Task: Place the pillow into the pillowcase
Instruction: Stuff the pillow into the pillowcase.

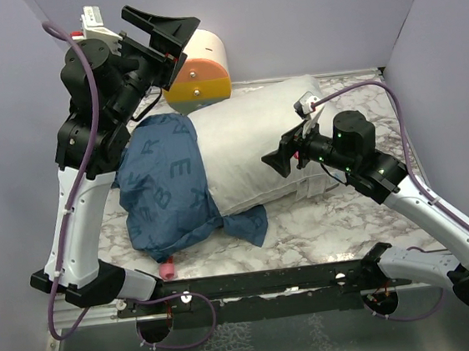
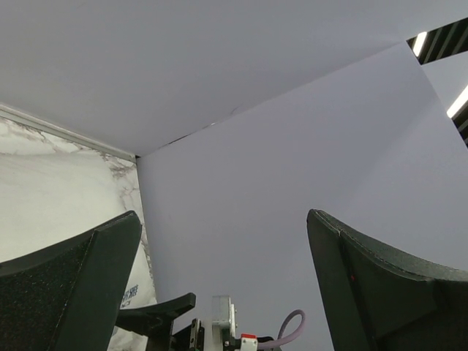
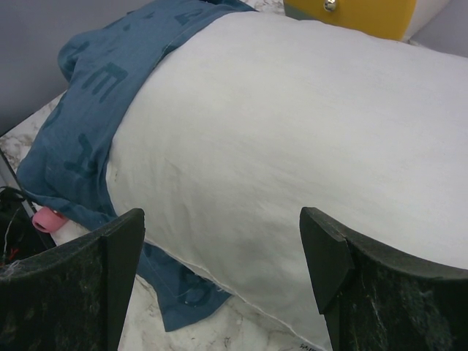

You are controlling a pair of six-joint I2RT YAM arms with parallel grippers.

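**Pillow partly sheathed, both arms empty**

We see the large plump white fabric pillow (image 1: pixel 273 146) lying across the marbled white worktop (image 1: pixel 332 224). Its left end is tucked inside the blue cloth pillowcase printed with darker blue letters (image 1: pixel 164 187), and the rest of it is bare. The pillowcase bunches around that end, and a loose flap trails along the pillow's near edge. A small pink object (image 1: pixel 168 269) peeks out from under the cloth's near side. A cream-and-orange cylinder (image 1: pixel 198 70) sits just behind the pillow by the back wall.

The left jaws are raised well above the worktop, spread wide and empty, facing the lilac wall. The right jaws hover near the pillow's near side, also spread wide and gripping nothing. From the right wrist view we can tell that the black fingers (image 3: pixel 73 285) do not touch the fabric.
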